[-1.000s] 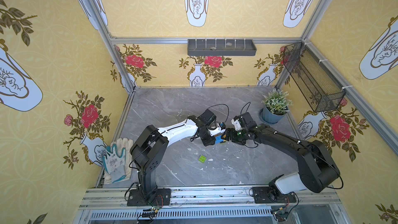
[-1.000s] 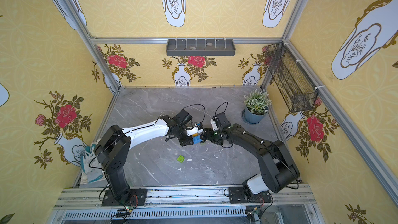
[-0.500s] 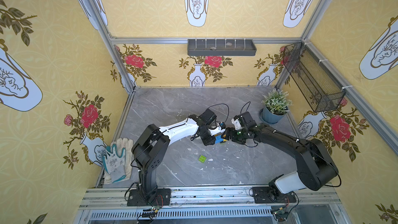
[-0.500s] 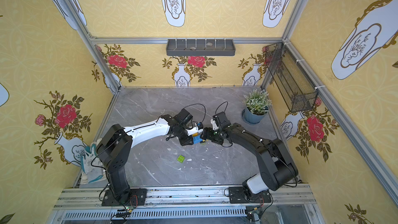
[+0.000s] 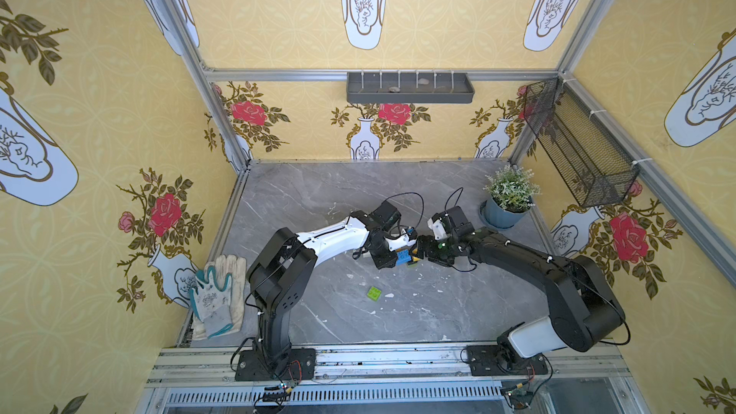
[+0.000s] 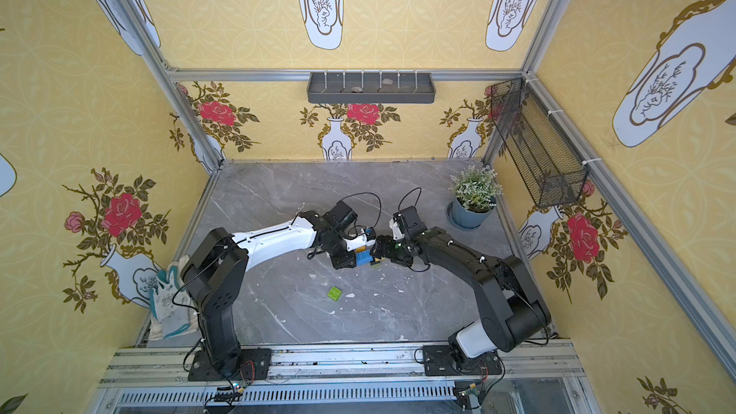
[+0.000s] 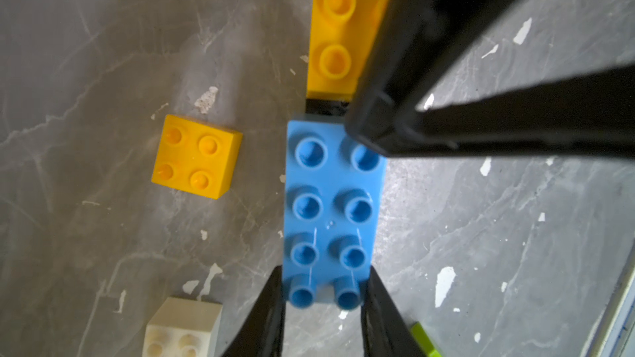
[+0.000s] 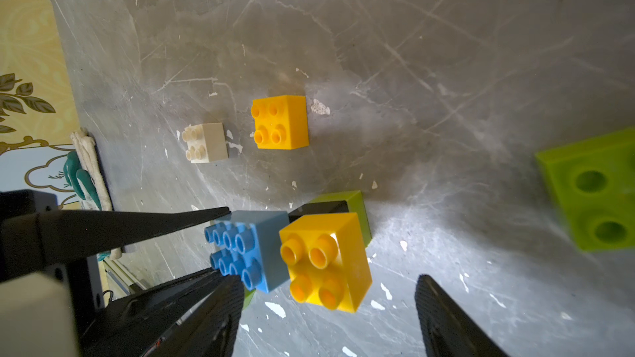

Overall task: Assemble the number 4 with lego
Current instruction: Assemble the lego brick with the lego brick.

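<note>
My left gripper [image 7: 326, 286] is clamped on 1 end of the long blue brick [image 7: 331, 200], at the bottom centre of the left wrist view. In both top views this happens mid-bench [image 5: 302, 193], where my 2 arms meet. The blue brick's long axis runs straight up that wrist frame, away from my left gripper. Just past its far end, across a thin dark gap, lies a yellow brick [image 7: 338, 36] at the top centre. I judge the next move turns on this: the yellow brick lies in line with the blue one, and my right arm is the nearer to it. My right gripper [image 8: 328, 290] stands wide open at the bottom of the right wrist view, holding nothing, with the yellow brick between and just ahead of its fingers [image 8: 446, 321]. A lime green brick [image 8: 359, 204] shows beneath the pair; I cannot tell whether they are pressed onto it or only resting. In the left wrist view a right finger hides the yellow brick's right half. A loose yellow brick [image 8: 281, 121] and a white brick [image 8: 206, 142] lie apart, upper centre. A loose green brick [image 5: 374, 293] lies below the grippers in a top view.
</note>
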### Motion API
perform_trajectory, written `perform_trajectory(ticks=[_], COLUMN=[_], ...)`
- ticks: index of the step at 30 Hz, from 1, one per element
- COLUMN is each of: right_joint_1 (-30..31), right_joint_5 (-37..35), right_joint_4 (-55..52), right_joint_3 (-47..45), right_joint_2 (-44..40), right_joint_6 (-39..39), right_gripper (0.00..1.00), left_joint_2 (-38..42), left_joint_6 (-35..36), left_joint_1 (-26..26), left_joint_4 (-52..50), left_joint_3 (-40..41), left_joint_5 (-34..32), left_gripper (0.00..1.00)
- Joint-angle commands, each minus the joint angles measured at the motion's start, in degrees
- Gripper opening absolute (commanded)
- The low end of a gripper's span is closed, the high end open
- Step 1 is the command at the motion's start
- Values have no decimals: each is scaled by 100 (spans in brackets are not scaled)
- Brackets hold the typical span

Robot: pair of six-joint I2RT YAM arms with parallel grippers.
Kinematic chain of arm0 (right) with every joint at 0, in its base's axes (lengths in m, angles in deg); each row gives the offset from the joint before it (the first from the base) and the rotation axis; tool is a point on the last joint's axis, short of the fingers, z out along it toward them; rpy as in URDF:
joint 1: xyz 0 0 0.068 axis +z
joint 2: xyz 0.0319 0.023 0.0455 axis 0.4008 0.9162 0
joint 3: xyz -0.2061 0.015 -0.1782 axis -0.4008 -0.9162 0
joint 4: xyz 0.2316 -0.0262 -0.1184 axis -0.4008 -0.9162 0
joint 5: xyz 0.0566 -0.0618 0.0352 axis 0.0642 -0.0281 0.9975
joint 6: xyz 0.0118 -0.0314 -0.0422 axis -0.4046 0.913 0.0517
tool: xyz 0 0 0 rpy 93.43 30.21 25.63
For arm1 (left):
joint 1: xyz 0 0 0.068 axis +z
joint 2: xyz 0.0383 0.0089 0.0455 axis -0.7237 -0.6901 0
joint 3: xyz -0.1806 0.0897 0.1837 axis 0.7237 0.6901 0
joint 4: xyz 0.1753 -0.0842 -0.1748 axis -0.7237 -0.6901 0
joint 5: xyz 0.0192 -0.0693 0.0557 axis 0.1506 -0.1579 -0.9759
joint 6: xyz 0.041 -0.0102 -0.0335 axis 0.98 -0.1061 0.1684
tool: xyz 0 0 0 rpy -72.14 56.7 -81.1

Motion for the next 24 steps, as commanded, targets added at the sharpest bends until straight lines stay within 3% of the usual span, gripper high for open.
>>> perform_trajectory(ticks=[1, 24], right_joint_1=[-5, 5], right_joint_5=[41, 41], right_joint_4=[106, 145], right_joint_3=[21, -32], right_joint_2=[53, 29], right_joint_6=[72, 61], right_gripper=[80, 80], left_joint_2=[-43, -9], left_joint_6=[45, -231], left_joint_1=[-1, -81], left_joint_4=[-93, -169], left_joint_3=[-11, -132], left_joint_5=[62, 155], left_gripper=[0, 0])
